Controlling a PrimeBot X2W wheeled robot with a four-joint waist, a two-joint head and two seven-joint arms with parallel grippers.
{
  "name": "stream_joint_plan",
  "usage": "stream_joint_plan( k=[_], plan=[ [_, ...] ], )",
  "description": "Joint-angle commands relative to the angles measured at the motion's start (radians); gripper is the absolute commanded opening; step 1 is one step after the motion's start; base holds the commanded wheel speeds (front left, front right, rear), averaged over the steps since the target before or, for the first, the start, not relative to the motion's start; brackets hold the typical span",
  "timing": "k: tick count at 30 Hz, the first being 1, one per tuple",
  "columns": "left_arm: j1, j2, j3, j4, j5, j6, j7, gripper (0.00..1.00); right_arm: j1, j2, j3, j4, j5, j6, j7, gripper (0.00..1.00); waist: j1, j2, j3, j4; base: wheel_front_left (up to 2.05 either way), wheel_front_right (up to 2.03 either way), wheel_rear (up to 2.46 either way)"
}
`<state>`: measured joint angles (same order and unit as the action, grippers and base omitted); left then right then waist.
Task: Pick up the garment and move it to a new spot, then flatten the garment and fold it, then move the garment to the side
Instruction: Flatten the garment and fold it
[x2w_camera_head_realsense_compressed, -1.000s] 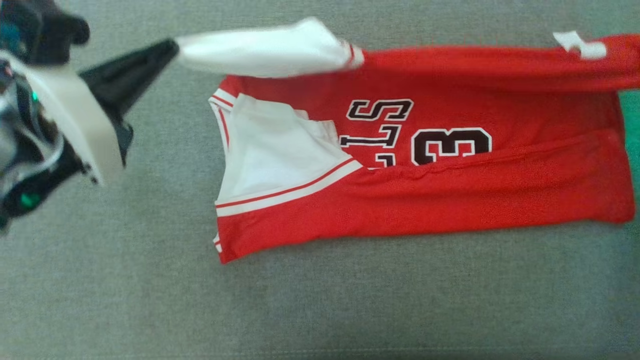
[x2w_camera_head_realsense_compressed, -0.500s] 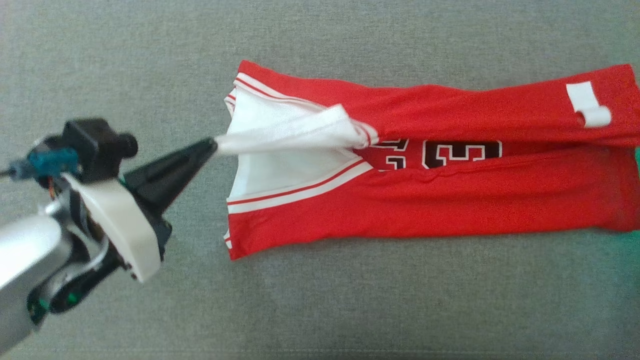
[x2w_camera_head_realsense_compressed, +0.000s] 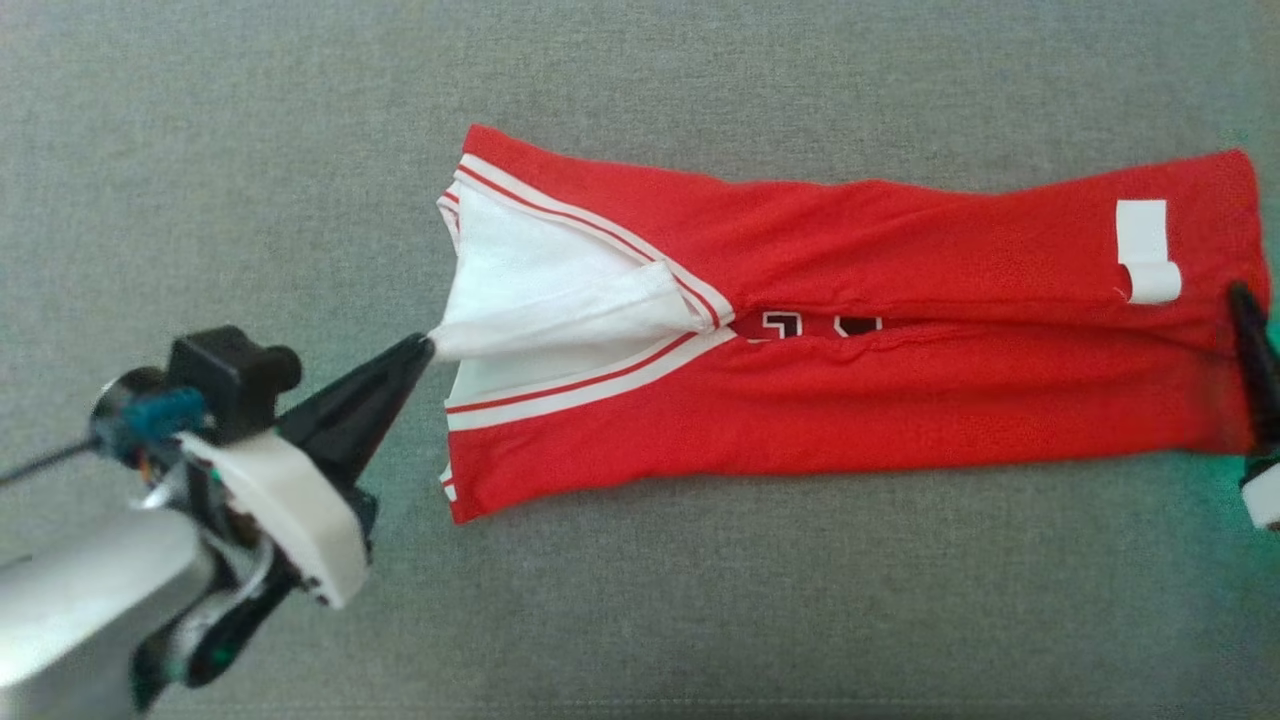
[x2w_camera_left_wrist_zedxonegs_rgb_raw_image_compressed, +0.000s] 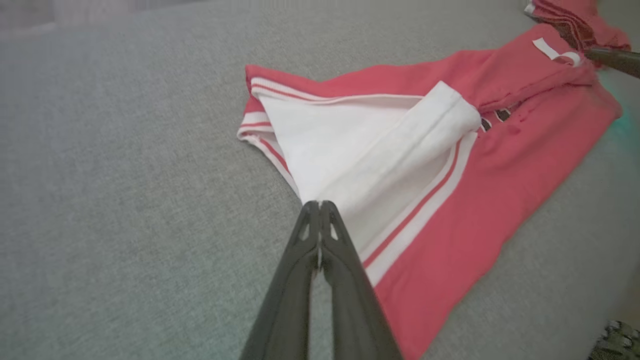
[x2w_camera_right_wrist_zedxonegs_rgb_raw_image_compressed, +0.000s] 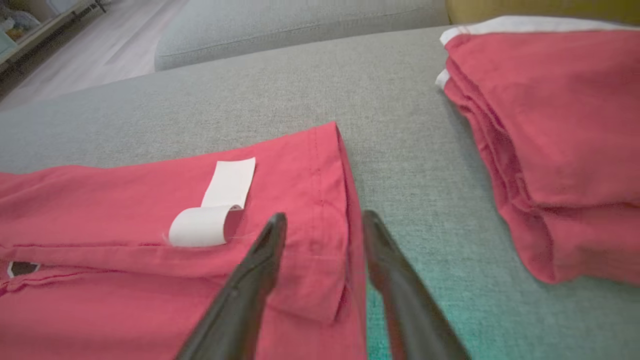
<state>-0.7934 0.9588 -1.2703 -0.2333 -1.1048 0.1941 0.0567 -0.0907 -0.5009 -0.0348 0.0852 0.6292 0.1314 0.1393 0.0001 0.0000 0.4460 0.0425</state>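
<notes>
Head view: garment (x2w_camera_head_realsense_compressed: 900, 410) just right of left pincer (x2w_camera_head_realsense_compressed: 425, 344), white fabric between fingertips.

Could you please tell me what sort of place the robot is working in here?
Probably a living room: the red jersey lies on a grey upholstered sofa seat, another cushion sits beyond it, and pale wooden floor shows past that.

Jersey (x2w_camera_head_realsense_compressed: 850, 430) lettering (x2w_camera_head_realsense_compressed: 800, 325) — mostly folded under, unreadable.
</notes>
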Motion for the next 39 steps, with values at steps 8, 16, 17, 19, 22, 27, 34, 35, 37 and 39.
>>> stream_joint_plan(
  k=[8, 16, 17, 19, 22, 27, 34, 35, 37, 39],
  plan=[
    [0.135, -0.193, 0.127, 0.136, 0.098, 0.237, -0.306, 1.00, 0.043, 0.125, -0.105, 0.004, -0.132, -0.001, -0.150, 1.00, -0.0001, 0.0000, -0.071, 0.015, 0.00, 0.00, 0.00],
    [0.415, -0.462, 0.392, 0.179, 0.420, 0.360, -0.318, 1.00, 0.091, 0.278, -0.186, 0.038, -0.205, -0.001, -0.202, 1.00, -0.0001, 0.0000, -0.162, 0.066, 0.00, 0.00, 0.00],
    [0.441, -0.487, 0.411, 0.178, 0.458, 0.361, -0.318, 1.00, 0.087, 0.287, -0.202, 0.049, -0.206, -0.001, -0.201, 1.00, -0.0001, 0.0000, -0.169, 0.075, 0.00, 0.00, 0.00],
    [0.487, -0.530, 0.445, 0.175, 0.525, 0.358, -0.318, 1.00, 0.072, 0.299, -0.221, 0.072, -0.201, -0.001, -0.188, 1.00, -0.0001, 0.0000, -0.176, 0.090, 0.00, 0.00, 0.00],
    [0.539, -0.582, 0.491, 0.170, 0.609, 0.354, -0.318, 1.00, 0.037, 0.300, -0.245, 0.116, -0.204, -0.001, -0.158, 1.00, -0.0001, 0.0000, -0.178, 0.111, 0.00, 0.00, 0.00],
    [0.583, -0.638, 0.528, 0.164, 0.692, 0.321, -0.318, 1.00, -0.004, 0.300, -0.291, 0.188, -0.206, -0.001, -0.110, 1.00, -0.0001, 0.0000, -0.178, 0.143, 0.00, 0.00, 0.00],
    [0.624, -0.694, 0.584, 0.181, 0.765, 0.259, -0.318, 1.00, -0.008, 0.330, -0.374, 0.262, -0.277, -0.001, -0.018, 1.00, -0.0001, 0.0000, -0.186, 0.175, 0.00, 0.00, 0.00],
    [0.629, -0.699, 0.593, 0.183, 0.772, 0.251, -0.318, 1.00, -0.008, 0.337, -0.385, 0.269, -0.284, -0.001, -0.010, 1.00, -0.0001, 0.0000, -0.188, 0.177, 0.00, 0.00, 0.00],
    [0.637, -0.707, 0.611, 0.186, 0.784, 0.239, -0.318, 1.00, -0.007, 0.351, -0.399, 0.273, -0.294, -0.001, -0.003, 1.00, -0.0001, 0.0000, -0.194, 0.179, 0.00, 0.00, 0.00],
    [0.646, -0.716, 0.629, 0.187, 0.796, 0.227, -0.318, 1.00, -0.005, 0.364, -0.399, 0.276, -0.297, -0.001, 0.006, 1.00, -0.0001, 0.0000, -0.199, 0.178, 0.00, 0.00, 0.00]
  ],
)
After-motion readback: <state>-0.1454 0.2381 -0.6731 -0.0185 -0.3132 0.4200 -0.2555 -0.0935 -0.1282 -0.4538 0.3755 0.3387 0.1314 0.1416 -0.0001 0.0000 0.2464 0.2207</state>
